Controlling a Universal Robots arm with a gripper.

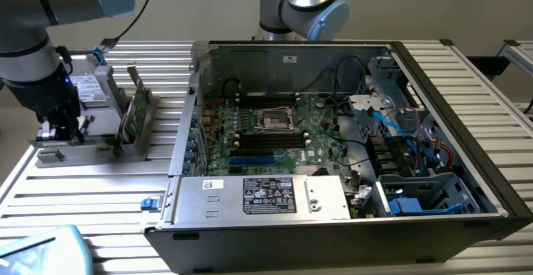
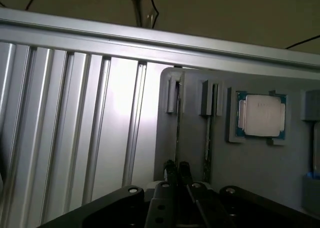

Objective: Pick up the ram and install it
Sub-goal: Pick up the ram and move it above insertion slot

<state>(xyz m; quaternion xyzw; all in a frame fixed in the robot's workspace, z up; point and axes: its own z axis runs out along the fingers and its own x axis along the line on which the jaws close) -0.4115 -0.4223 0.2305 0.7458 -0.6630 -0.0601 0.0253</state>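
We see the arm's dark gripper (image 1: 62, 131) low over the grey plastic holder block (image 1: 104, 116) just outside the open silver-and-black computer case (image 1: 291, 63). It is clenched. The ram (image 1: 137, 110), a thin green circuit-board stick, is between the gripper's fingers at the holder. We judge the grip the hazard: a skewed grasp could jam or topple the stick.

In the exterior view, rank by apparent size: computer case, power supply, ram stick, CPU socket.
1. computer case
2. power supply
3. ram stick and CPU socket: too close; stick longer but thinner.
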